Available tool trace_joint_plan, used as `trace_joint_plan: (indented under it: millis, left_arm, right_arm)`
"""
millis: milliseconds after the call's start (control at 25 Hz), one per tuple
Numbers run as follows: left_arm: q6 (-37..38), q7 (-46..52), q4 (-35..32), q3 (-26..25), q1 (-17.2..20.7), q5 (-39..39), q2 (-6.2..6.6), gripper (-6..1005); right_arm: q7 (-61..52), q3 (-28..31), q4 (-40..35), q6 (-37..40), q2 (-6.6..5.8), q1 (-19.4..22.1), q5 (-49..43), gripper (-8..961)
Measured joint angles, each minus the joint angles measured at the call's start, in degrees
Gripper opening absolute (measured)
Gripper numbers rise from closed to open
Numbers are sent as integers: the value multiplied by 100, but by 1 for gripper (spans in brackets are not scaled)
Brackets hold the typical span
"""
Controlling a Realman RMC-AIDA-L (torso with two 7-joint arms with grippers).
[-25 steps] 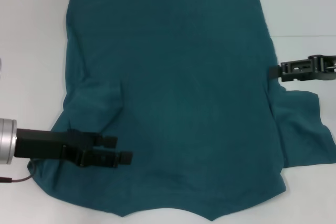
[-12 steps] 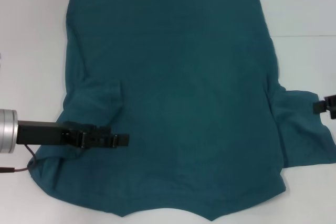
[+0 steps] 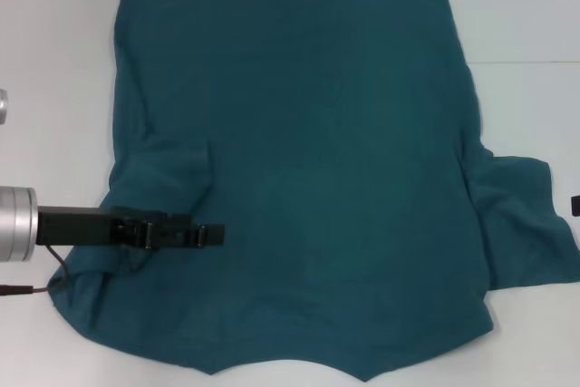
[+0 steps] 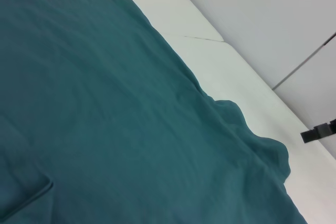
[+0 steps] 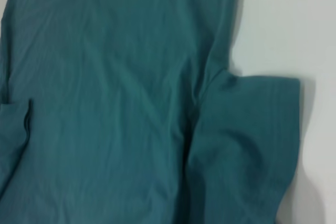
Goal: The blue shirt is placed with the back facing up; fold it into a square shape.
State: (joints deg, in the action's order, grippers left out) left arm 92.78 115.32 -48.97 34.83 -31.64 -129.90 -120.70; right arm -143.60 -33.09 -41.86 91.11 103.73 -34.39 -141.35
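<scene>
The blue shirt (image 3: 308,160) lies spread on the white table, plain side up. On the robot's left, one sleeve (image 3: 172,178) is folded inward over the body. The other sleeve (image 3: 526,224) lies flat and sticks out on the right; it also shows in the right wrist view (image 5: 247,140). My left gripper (image 3: 216,235) reaches in from the left, low over the shirt just below the folded sleeve. Only a dark sliver of my right gripper (image 3: 575,205) shows at the right edge, off the cloth beside the spread sleeve; the left wrist view catches the right gripper (image 4: 320,131) far off.
The white table (image 3: 54,61) has bare strips to the left and right of the shirt. A seam line (image 3: 526,62) crosses the table surface on the right. A thin cable (image 3: 36,289) trails from the left arm near the shirt's lower-left corner.
The right gripper has pulled away from the shirt's right side, down and out to the frame edge. The left gripper turned at the wrist and moved slightly toward the folded sleeve.
</scene>
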Motion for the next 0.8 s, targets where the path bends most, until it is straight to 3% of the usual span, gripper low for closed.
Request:
trace_joint_plan:
  millis: [480, 800]
  left_arm:
    - [-113, 5, 2, -3, 0, 0, -16, 860]
    - [-176, 3, 2, -3, 16, 0, -22, 859]
  right_arm:
    - [150, 18, 28, -410, 213, 130, -7, 758]
    - [153, -16, 327, -669, 241, 89, -7, 757]
